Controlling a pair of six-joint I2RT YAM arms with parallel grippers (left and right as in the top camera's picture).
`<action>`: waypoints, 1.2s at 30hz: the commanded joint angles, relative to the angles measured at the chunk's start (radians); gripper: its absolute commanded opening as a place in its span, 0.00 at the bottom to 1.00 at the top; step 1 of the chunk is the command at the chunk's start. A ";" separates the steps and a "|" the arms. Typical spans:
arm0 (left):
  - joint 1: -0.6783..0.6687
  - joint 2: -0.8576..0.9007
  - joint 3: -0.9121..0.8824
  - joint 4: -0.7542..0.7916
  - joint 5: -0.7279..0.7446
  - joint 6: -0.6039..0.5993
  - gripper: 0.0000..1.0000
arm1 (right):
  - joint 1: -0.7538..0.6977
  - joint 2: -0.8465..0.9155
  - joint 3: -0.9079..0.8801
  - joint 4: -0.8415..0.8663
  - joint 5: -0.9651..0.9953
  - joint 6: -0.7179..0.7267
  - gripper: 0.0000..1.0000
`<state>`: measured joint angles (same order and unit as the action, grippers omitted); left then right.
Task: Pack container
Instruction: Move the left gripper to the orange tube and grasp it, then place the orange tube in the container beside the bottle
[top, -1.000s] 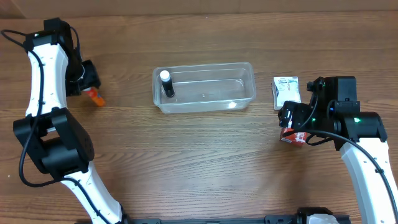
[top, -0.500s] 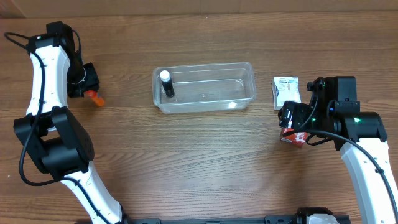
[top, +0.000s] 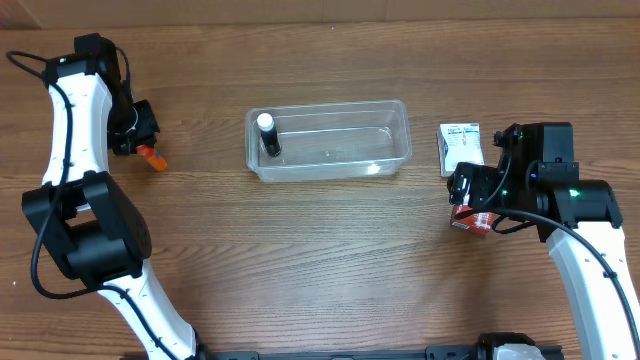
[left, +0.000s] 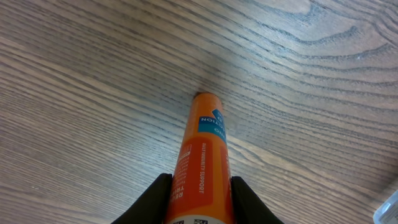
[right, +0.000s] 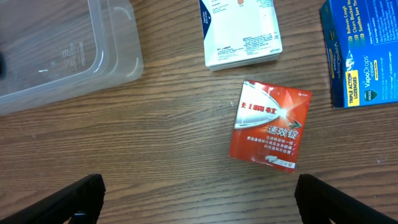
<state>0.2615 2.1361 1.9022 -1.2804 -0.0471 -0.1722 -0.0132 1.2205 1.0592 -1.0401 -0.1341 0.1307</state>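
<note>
The clear plastic container (top: 330, 140) sits at the table's middle back with a small dark bottle with a white cap (top: 267, 133) upright in its left end; its corner shows in the right wrist view (right: 68, 50). My left gripper (top: 138, 146) is shut on an orange tube (left: 202, 162) (top: 152, 155), whose tip points down at the wood. My right gripper (right: 199, 202) is open and empty above a red box (right: 267, 124) (top: 470, 219).
A white box (top: 460, 146) (right: 241, 31) lies right of the container. A blue box (right: 364, 50) lies at the right in the right wrist view, hidden under my right arm in the overhead view.
My left gripper with the orange tube stayed nearly still over the last second. The right arm has not moved.
</note>
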 joint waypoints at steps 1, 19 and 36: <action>-0.013 -0.002 0.012 -0.012 -0.003 0.012 0.22 | -0.004 -0.006 0.027 0.005 -0.002 -0.003 1.00; -0.421 -0.332 0.161 -0.187 0.091 -0.002 0.07 | -0.004 -0.006 0.027 0.005 -0.002 -0.003 1.00; -0.574 -0.305 -0.160 0.025 0.000 -0.042 0.08 | -0.004 -0.006 0.027 0.005 -0.002 0.000 1.00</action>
<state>-0.3130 1.8294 1.7889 -1.3090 -0.0002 -0.1970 -0.0132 1.2205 1.0592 -1.0397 -0.1337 0.1307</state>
